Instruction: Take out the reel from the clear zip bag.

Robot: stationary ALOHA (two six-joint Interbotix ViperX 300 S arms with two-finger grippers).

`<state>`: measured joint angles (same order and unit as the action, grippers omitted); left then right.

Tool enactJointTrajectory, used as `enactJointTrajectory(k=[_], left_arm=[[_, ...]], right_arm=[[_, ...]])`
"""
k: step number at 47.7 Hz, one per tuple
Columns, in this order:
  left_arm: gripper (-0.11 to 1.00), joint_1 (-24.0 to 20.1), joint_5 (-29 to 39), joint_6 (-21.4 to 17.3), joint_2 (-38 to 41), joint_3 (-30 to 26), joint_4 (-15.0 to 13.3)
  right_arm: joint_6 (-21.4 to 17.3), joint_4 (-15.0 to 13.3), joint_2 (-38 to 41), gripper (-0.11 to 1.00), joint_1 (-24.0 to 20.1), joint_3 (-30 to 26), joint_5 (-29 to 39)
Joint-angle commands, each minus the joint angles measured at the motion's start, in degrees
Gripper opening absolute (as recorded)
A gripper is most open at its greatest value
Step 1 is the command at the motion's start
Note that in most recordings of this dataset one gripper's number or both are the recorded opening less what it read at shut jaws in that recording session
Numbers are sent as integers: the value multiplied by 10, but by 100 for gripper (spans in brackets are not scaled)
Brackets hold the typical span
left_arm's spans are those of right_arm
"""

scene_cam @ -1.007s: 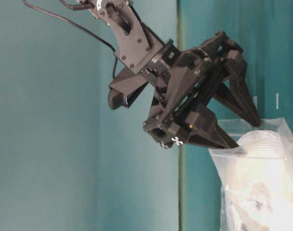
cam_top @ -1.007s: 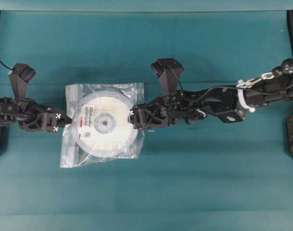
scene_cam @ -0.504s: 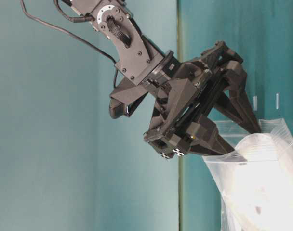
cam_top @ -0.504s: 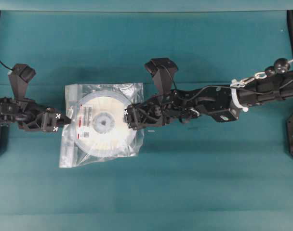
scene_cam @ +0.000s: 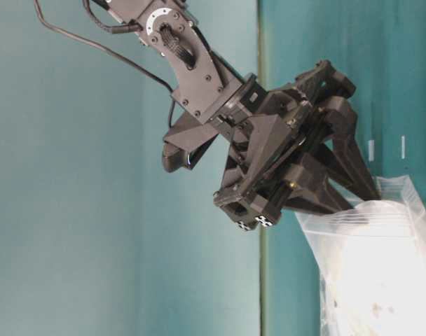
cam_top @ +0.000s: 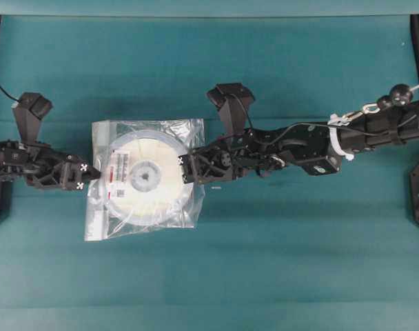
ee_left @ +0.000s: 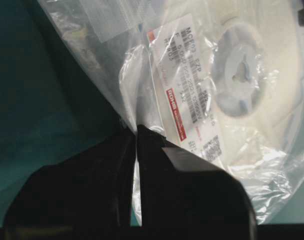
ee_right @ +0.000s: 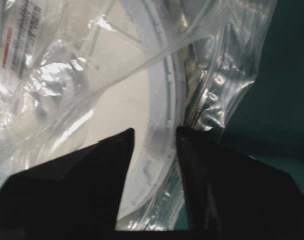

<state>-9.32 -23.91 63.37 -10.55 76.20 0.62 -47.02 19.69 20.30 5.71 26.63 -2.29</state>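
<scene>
A: Reel (cam_top: 146, 176) out yet?

B: No, entirely inside the clear zip bag (cam_top: 99, 219), flat on the table (cam_top: 278, 262).

A: Grippers?

B: Left gripper (ee_left: 137, 131) clenched on the bag film. Right gripper (ee_right: 153, 134) half parted astride the reel rim; grasp not certain. Extraction all to do.

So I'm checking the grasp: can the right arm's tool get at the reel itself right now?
Probably yes: the right tool straddles the reel rim at the clear zip bag side, but whether film lies between cannot be told. The left tool pinches the opposite edge.
</scene>
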Motion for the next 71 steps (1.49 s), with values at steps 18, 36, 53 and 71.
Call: enactJointTrajectory(k=[18, 36, 53, 71], left_arm=[[3, 2, -5, -4, 11, -26, 1], [2, 2, -5, -3, 11, -26, 2], [2, 2, -4, -3, 10, -26, 1], [2, 3, -4, -3, 7, -26, 1]], right_arm=[[-4, 1, 6, 40, -14, -38, -17], [1, -1, 9, 40, -22, -47, -16], [3, -2, -9, 40, -25, -18, -11], [12, -4, -40, 40, -27, 0, -9]])
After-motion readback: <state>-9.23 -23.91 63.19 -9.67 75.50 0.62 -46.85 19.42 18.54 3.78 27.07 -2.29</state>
